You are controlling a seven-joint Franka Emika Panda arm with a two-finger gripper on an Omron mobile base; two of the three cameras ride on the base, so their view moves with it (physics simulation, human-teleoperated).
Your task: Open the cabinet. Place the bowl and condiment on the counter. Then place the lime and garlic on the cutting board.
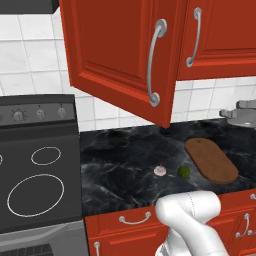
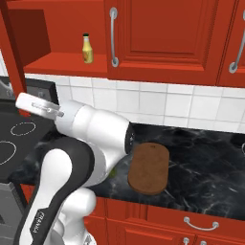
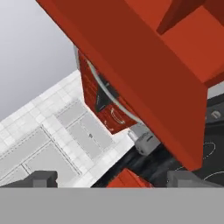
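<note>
Black marble counter (image 1: 125,155) bears cutting board (image 1: 211,160), garlic (image 1: 160,170), lime (image 1: 183,172).

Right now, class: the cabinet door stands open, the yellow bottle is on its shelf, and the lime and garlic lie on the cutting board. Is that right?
Not quite. The lime and garlic lie on the counter beside the board, as the left base view shows. The door is open, and the bottle is on the shelf.

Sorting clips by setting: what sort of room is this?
A rendered home kitchen: a stovetop with ringed burners, a black marble counter, and a red wall cabinet.
</note>
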